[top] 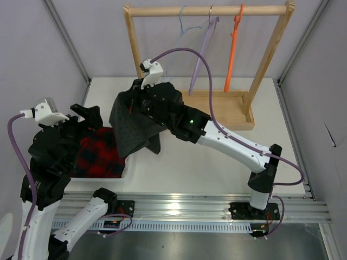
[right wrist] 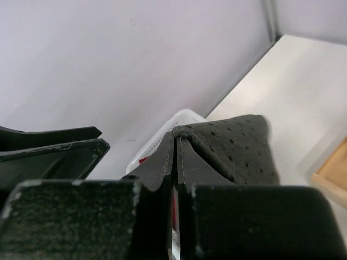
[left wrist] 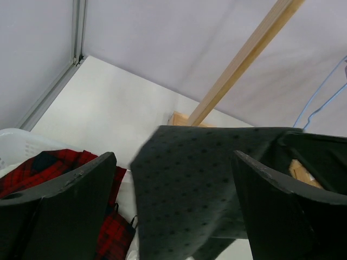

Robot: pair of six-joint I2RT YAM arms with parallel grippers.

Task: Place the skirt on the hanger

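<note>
The dark dotted skirt (top: 133,129) hangs above the table from its top edge, where my right gripper (top: 135,103) is shut on it. In the right wrist view the jaws (right wrist: 176,138) pinch the hem, and the skirt (right wrist: 238,146) bulges to their right. My left gripper (top: 89,115) is just left of the cloth and open. Through the left wrist camera the skirt (left wrist: 190,189) shows in the middle, between the two spread left fingers. The pale blue hanger (top: 181,27) hangs on the wooden rack (top: 209,11) behind; part of this hanger (left wrist: 320,97) shows at the right.
A white bin (top: 126,172) at the left holds a red plaid garment (top: 100,154), also seen under my left fingers (left wrist: 59,162). A lilac hanger (top: 203,54) and an orange hanger (top: 233,49) hang on the same rack. The rack's base (top: 227,105) rests on the table's far side.
</note>
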